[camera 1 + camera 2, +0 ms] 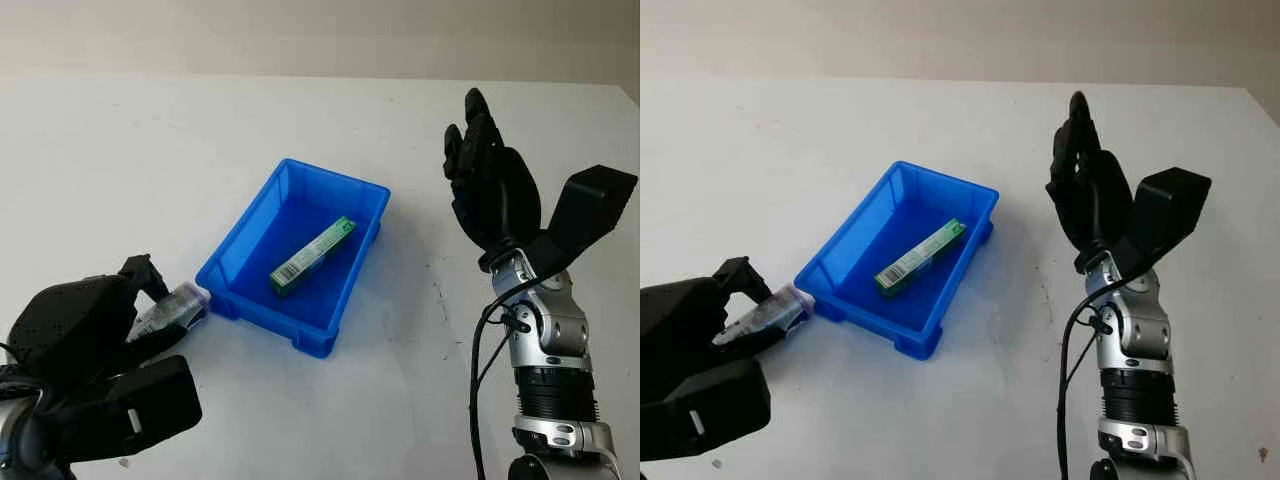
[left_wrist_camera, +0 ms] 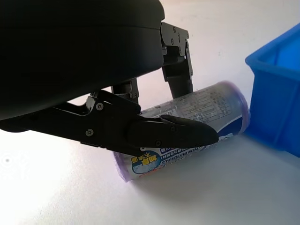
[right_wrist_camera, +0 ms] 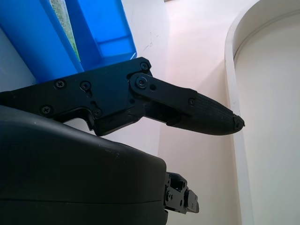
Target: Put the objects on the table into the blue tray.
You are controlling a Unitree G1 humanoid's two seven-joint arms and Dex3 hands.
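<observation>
A white and purple tube-shaped packet (image 1: 180, 304) lies on the table just off the near left corner of the blue tray (image 1: 240, 220). My left hand (image 1: 160, 310) is curled round it: the thumb (image 2: 178, 133) presses its front and two fingers (image 2: 176, 65) sit behind it. In the left wrist view the packet (image 2: 201, 110) almost touches the tray wall (image 2: 276, 93). A long green box (image 1: 314, 255) lies at an angle inside the tray. My right hand (image 1: 482, 165) is open, raised above the table to the right of the tray.
White tabletop surrounds the tray, with wide free room on the left and at the back. The table's right edge runs past the right arm (image 1: 545, 350). In the right wrist view a white curved edge (image 3: 239, 93) stands beyond the finger (image 3: 206, 115).
</observation>
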